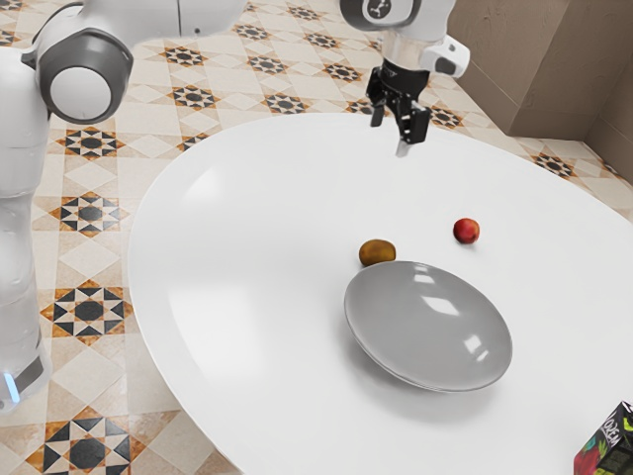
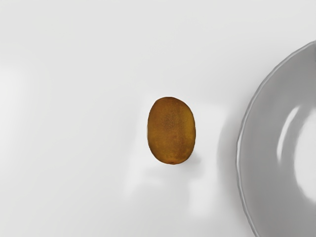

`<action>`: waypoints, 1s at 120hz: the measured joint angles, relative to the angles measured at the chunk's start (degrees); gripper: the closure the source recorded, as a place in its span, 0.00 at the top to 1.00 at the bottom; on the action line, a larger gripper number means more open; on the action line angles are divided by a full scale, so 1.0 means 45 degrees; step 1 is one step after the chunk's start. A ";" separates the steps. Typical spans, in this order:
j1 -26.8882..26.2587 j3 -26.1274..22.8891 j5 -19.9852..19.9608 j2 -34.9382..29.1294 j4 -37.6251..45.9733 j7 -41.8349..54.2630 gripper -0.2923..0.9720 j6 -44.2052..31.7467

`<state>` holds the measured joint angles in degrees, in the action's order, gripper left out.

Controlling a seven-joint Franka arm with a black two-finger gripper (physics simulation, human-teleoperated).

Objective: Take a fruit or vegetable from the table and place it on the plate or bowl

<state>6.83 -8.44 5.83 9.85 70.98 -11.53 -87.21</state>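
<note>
Hanging high over the far part of the round white tabletop [image 1: 247, 297], the black tool [image 1: 390, 135] of the Franka arm stands open and holds nothing, its two fingers spread apart in the air. A brown kiwi [image 1: 377, 252] lies on the tabletop well below and nearer than the tool, just beside the far rim of a shallow grey plate [image 1: 396, 297] without touching it. In the wrist view the kiwi [image 2: 171, 130] sits under the hand, near the plate's curved edge [image 2: 266, 163]. A small red fruit [image 1: 466, 231] rests apart from the kiwi toward the exterior view's right. A dark printed box [image 1: 605, 445] stands at the tabletop's near right corner, above a patterned tile floor [image 1: 89, 218].
</note>
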 joint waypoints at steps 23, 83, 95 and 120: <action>-0.0019 0.0012 0.0055 -0.0023 -0.0212 -0.0060 0.76 0.0361; 0.0031 0.0112 -0.0689 -0.0036 0.2869 0.9583 0.76 -0.2646; 0.0015 0.0241 -0.0498 -0.0096 0.3838 1.1509 0.76 -0.4026; 0.0309 0.0328 -0.0214 -0.0056 0.5033 1.4836 0.75 -0.5783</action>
<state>8.22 -6.96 4.87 9.60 93.63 55.24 -113.24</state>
